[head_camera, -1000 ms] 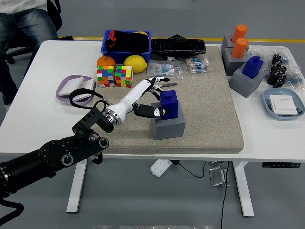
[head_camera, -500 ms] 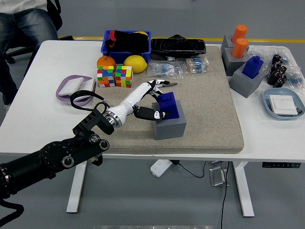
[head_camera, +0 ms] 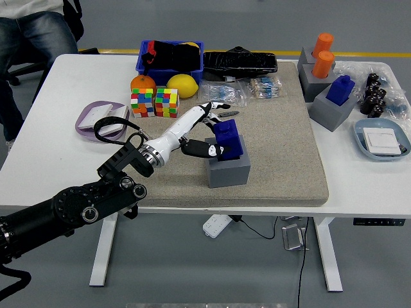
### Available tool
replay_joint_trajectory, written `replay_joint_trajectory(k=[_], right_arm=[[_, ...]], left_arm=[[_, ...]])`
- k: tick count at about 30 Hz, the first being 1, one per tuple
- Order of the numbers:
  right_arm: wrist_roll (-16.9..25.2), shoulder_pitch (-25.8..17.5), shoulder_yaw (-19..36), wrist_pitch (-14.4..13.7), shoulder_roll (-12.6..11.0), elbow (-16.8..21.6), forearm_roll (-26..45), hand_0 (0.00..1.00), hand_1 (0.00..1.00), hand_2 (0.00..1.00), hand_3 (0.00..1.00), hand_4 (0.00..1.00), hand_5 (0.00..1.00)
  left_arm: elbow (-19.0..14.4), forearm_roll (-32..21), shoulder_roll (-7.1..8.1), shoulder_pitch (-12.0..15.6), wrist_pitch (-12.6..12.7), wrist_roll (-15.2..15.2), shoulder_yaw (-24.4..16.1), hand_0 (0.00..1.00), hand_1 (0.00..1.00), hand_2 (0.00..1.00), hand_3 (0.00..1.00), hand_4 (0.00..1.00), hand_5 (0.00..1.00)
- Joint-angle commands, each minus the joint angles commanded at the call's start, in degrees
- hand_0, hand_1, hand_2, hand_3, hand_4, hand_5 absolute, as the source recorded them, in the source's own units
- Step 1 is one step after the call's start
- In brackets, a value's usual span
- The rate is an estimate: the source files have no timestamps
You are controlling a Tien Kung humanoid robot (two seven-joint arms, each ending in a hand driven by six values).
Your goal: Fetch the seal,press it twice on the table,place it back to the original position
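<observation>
**Ana:** On the white table (head_camera: 38,138), over the grey mat (head_camera: 282,154), what strikes you first?

**Ben:** The left arm (head_camera: 77,205) reaches in from the lower left, and the left hand (head_camera: 204,131) is closed around the blue seal (head_camera: 228,138), thumb on the near face, other fingers over the far side. The seal sits in the top of the grey holder (head_camera: 229,170), near the middle of the mat.

**Ana:** What has changed?

**Ben:** A second ago the seal stood fairly upright in the holder. Half a second ago it was tipped hard, its top swung toward the hand. Now it is partly righted but not square. The holder has barely moved.

**Ana:** Meaning?

**Ben:** I judge the hand is rocking the seal to work it back down into the holder, so the job is nearly done. It is not yet square in the holder, but both presses are done and only the end of the return remains.

**Ana:** Which way does it point?

**Ben:** Its long axis runs roughly up and down, leaning a little, the top toward the far left and the stamping end down in the holder. Straightening it and a push down should suit it better than more tilting.

**Ana:** And the small things?

**Ben:** Two colour cubes (head_camera: 154,102) and a lemon (head_camera: 182,85) lie just beyond the hand, untouched. The right hand is out of view.
</observation>
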Motion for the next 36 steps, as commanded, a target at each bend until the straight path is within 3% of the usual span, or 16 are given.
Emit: replay_joint_trajectory(k=[24, 36], right_arm=[[0.0, -0.1, 0.4, 0.1, 0.1, 0.0, -0.1, 0.902, 0.753, 0.753, 0.774, 0.888, 0.546], [0.0, 0.0, 0.5, 0.1, 0.0, 0.0, 0.0, 0.902, 0.753, 0.753, 0.774, 0.888, 0.547]], left_arm=[[-3.2, 5.5, 1.34, -1.6, -4.7, 6.9, -1.2, 0.809, 0.462, 0.371, 0.873, 0.68, 0.002], [-3.9, 6.3, 1.12, -2.3, -5.3, 8.8, -1.8, 0.808, 0.452, 0.369, 0.868, 0.677, 0.002]])
